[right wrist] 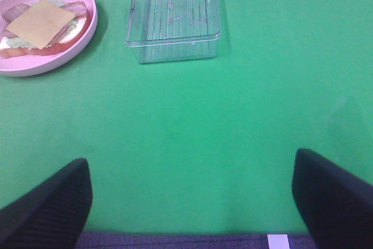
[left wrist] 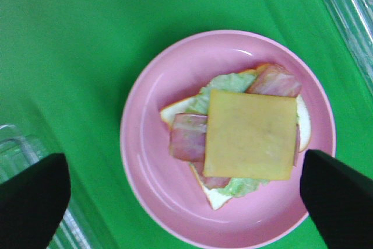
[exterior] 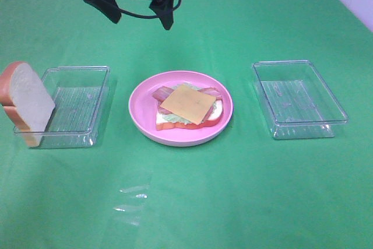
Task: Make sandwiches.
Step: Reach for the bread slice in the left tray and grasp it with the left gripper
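On the round pink plate (exterior: 140,109) lies an open sandwich stack (exterior: 187,106): a white bread slice, lettuce, reddish meat strips and a yellow cheese square (left wrist: 250,134) on top. A second bread slice (exterior: 26,100) with an orange-brown crust leans upright against the left clear box. My left gripper (exterior: 141,20) hangs high over the table behind the plate, open and empty; its wrist view looks straight down on the stack (left wrist: 233,138) between its fingers (left wrist: 32,202). My right gripper (right wrist: 192,202) is open over bare cloth, holding nothing, and does not show in the high view.
Two clear plastic boxes flank the plate: one on the left (exterior: 78,106) and one on the right (exterior: 298,98), also seen as a clear box (right wrist: 173,16) in the right wrist view. A green cloth (exterior: 233,202) covers the table.
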Controlling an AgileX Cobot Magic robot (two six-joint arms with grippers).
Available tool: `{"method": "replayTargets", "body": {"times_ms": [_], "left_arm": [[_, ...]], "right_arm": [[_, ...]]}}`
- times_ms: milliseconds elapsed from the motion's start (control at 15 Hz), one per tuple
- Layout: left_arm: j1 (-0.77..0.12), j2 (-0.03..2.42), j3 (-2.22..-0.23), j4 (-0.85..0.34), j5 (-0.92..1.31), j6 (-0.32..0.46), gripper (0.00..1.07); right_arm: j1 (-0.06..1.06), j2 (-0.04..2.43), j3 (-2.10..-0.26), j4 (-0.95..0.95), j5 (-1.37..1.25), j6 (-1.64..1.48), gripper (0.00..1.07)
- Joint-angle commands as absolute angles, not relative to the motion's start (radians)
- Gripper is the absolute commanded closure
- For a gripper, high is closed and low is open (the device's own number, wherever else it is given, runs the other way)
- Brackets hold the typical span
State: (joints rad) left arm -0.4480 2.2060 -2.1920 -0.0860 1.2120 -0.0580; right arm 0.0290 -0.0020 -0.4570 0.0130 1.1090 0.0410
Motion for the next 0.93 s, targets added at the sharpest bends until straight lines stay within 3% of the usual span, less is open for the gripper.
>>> {"method": "replayTargets", "body": {"times_ms": [67,200,267,933], "left_arm": [[-0.421,2.113,-2.104,-0.031,1.316,-0.081,0.04],[-0.339,2.01,-1.943,-0.031,1.316,-0.082,0.04],[-0.255,1.945,-1.812,-0.03,1.316,-0.076,0.04],[-0.065,1.935,-1.637,-0.058,1.316,-0.036,0.04]], "right_arm": [[0.022,-0.034,-0.455,0.02,1.107,0.034,0.18],[0.022,-0.033,-0.455,0.02,1.107,0.034,0.18],[0.022,-0.033,-0.455,0.02,1.107,0.034,0.18],[0.022,-0.033,-0.455,0.02,1.107,0.034,0.18]]}}
